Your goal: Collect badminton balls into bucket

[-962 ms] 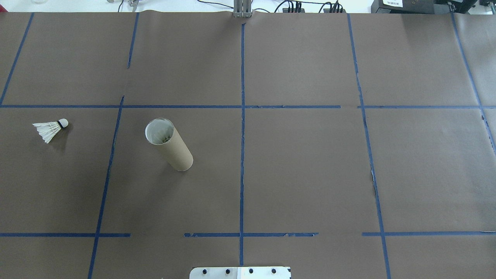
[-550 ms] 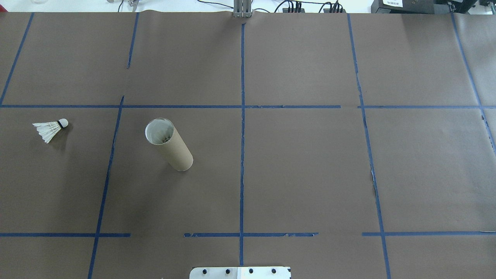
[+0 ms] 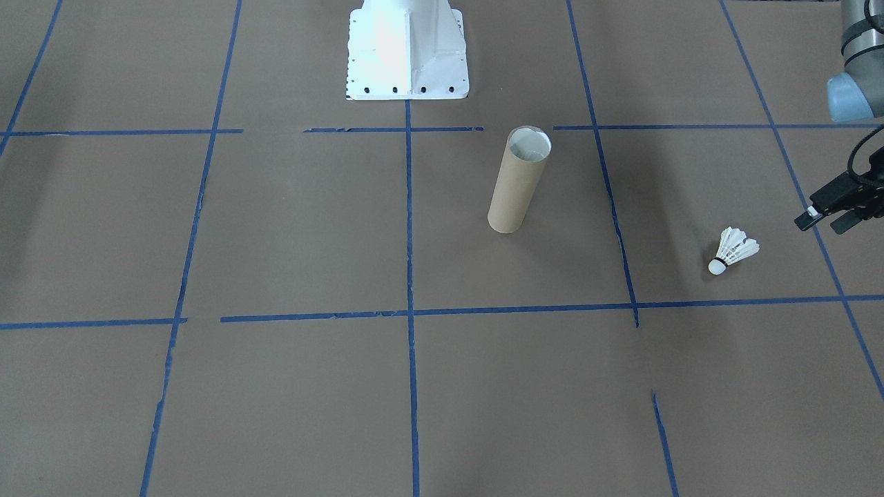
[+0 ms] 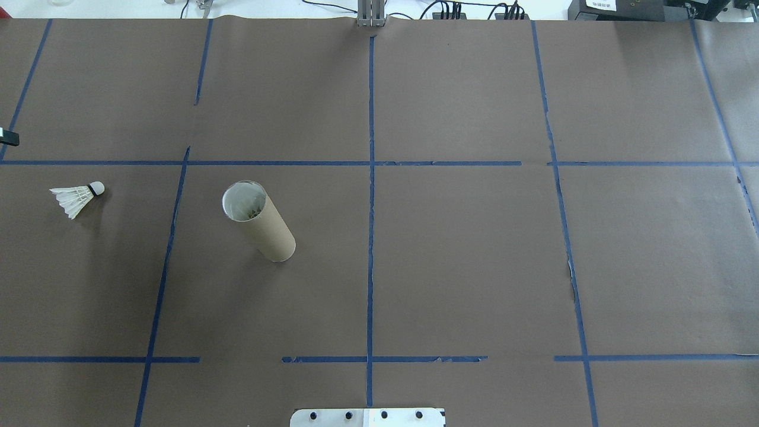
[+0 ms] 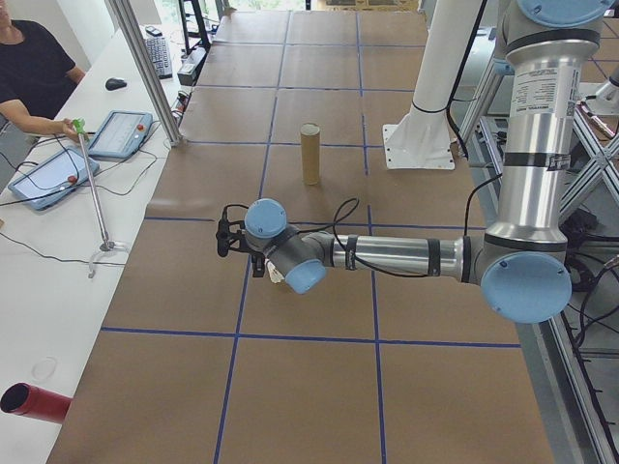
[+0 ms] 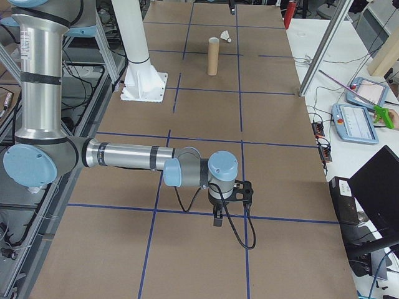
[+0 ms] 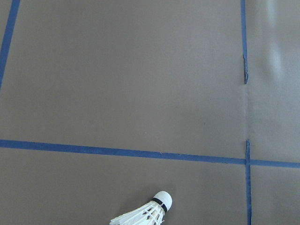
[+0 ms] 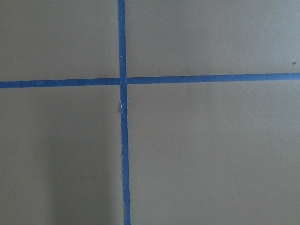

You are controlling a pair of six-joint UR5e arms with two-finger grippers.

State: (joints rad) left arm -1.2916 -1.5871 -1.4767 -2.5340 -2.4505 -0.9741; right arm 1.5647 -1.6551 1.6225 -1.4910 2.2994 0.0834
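Note:
The white feather shuttlecock (image 4: 77,198) lies on its side at the table's left, cork tip toward the bucket (image 4: 258,220); it also shows in the front view (image 3: 733,252) and at the bottom of the left wrist view (image 7: 145,213). The bucket, a brown cardboard tube (image 3: 518,181), stands upright with its mouth open. My left gripper (image 3: 818,222) hovers just outside the shuttlecock, its two fingers apart with nothing between them; only one fingertip (image 4: 8,137) reaches the overhead view. My right gripper (image 6: 227,208) hangs low over the far right of the table, and I cannot tell its state.
Blue tape lines divide the brown table cover into squares. The white robot base (image 3: 406,52) stands at the robot's edge, behind the tube. A side table beyond the far edge holds tablets, and a person (image 5: 34,68) sits there beside a metal post (image 5: 145,68).
A fingertip of my left gripper has come into the overhead view at its left edge. The shuttlecock and the tube have not moved.

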